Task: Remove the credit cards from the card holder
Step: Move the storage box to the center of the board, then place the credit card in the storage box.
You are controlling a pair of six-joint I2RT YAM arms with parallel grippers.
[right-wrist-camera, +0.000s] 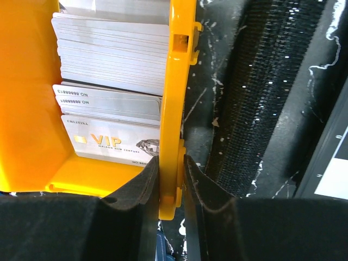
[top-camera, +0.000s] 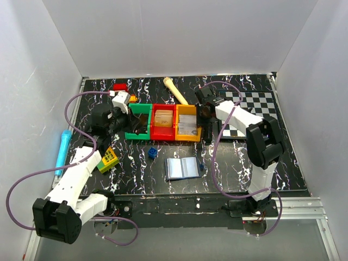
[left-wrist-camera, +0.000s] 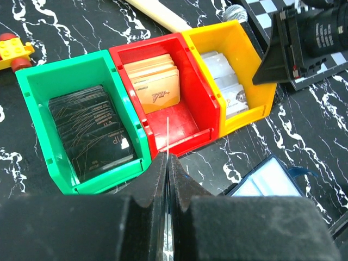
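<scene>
right wrist: right jaws clamped on the yellow bin wall; left jaws pressed together.

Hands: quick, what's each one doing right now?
Left hand: closed; whether it pinches anything cannot be told.
Right hand: closed on the yellow bin wall.

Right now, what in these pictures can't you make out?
- Top view: card holder lies open, too small to show any cards left.
- Left wrist: left gripper hides most of the pale sliver it pinches.
- Right wrist: yellow bin wall, clamped by right gripper, covers silver cards' right ends.
</scene>
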